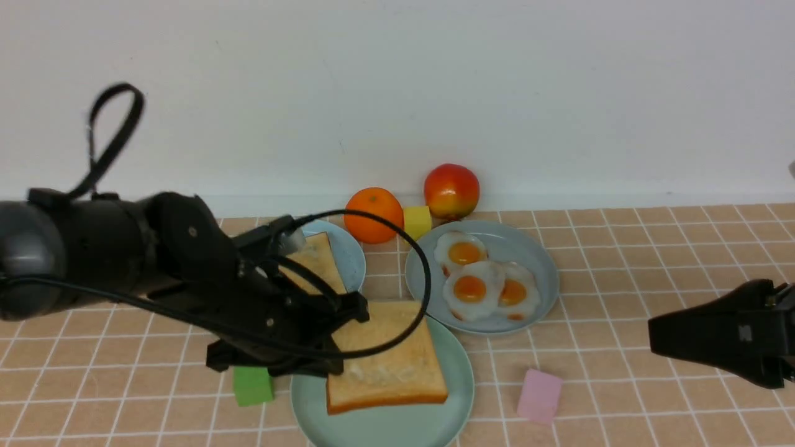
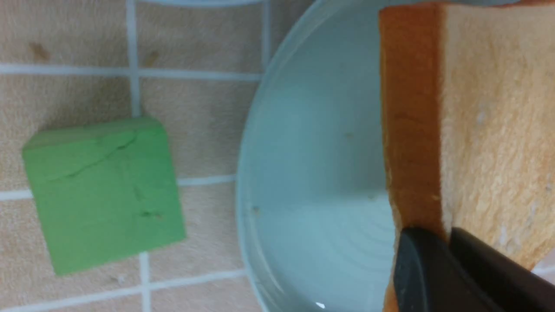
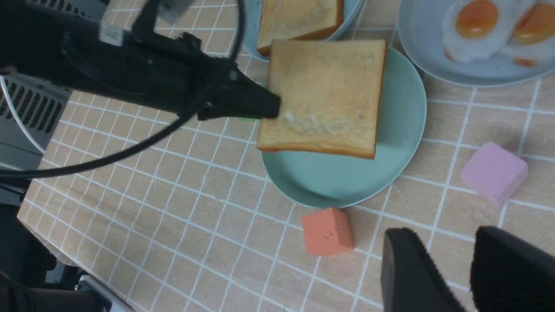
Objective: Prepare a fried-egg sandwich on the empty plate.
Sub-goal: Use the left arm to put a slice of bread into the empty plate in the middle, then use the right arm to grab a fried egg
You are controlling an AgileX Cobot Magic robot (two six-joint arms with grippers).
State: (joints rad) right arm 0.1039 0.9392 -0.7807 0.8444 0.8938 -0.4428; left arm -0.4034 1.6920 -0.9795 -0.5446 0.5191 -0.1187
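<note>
Front view: the left gripper [image 1: 349,323] is clenched on the left edge of a thick golden toast slice [image 1: 388,354], holding it over the mint-green plate [image 1: 461,385], which sits at the middle of the near edge of the tiled table [image 1: 621,261]. The slice covers the plate's far left part and overhangs its rim there; whether its underside touches the plate I cannot tell. In the left wrist view the black fingers [image 2: 427,271] press on the orange-brown crust, with bare plate [image 2: 312,151] beside it and a green cube [image 2: 104,190] on the tiles just outside the rim. Further back, a second toast slice [image 1: 317,261] lies on the sky-blue plate [image 1: 352,264], partly hidden by the arm. To its right the grey-blue plate [image 1: 541,267] carries three fried eggs [image 1: 478,279], overlapping one another. Along the far edge, by the wall, stand an orange [image 1: 374,215], a yellow cube [image 1: 417,221] and an apple [image 1: 451,190]. A pink cube [image 1: 539,395] lies right of the mint-green plate, and the right wrist view shows an orange-red cube [image 3: 327,231] near that plate's rim. The right gripper [image 1: 653,335] hangs over the table's right edge, well apart from the plates, its fingers [image 3: 412,273] parted and holding nothing.
</note>
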